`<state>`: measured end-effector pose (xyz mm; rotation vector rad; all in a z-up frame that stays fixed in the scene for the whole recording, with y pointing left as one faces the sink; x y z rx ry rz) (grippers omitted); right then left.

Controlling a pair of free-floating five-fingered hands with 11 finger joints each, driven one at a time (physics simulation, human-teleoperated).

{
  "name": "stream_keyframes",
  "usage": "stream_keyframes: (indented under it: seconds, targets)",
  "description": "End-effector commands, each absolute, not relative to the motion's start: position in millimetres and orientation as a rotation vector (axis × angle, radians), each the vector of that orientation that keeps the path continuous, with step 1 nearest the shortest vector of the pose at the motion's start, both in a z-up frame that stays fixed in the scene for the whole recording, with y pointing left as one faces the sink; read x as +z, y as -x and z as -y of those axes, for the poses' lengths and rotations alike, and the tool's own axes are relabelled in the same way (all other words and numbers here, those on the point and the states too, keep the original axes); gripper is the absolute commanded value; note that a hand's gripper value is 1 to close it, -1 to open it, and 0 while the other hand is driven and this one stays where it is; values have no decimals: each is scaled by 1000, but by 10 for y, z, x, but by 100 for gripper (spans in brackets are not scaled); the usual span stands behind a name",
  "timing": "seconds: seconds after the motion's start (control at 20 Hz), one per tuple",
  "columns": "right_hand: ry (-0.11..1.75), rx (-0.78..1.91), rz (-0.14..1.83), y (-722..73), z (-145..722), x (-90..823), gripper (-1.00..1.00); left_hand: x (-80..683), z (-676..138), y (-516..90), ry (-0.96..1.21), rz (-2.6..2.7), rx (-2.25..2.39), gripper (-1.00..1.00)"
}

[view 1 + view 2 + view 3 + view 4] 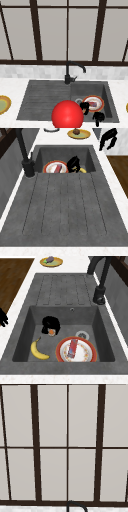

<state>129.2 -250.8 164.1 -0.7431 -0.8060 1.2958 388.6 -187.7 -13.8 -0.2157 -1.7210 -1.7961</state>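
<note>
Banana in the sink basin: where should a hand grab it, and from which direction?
Judging by its pose, grip the banana across its thick middle, coming straight down from above. It lies flat on the basin floor near the front wall, curved, stem pointing up toward the left hand, apart from the plate.

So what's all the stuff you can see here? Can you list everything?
Sink: one, dark grey, in the white counter.
Tap: one, black, behind the basin.
Plate: one, white with red rim, in the basin, a red thing on it.
Banana: one, yellow, in the basin.
Small orange thing: one, under the left hand.
Yellow plates: on the counter.
Red ball: one, at the front.
Window: dark frame.
Left hand: black, curled, in the basin.
Right hand: black, by the front edge.
</note>
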Motion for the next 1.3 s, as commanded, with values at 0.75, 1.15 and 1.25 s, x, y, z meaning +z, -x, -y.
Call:
stream_keyframes:
  seconds: [0.75,1.15,1.25]
  targets:
    - [743,1296,806,-1292,2508,1641,0,779,2324,-4717,218,1718,-1806,100]
    - [743,1296,806,-1292,2508,1641,0,733,2710,-5370,202,1717,-1791,100]
    - [743,1296,806,-1292,2508,1641,0,707,2810,-5517,201,1717,-1791,100]
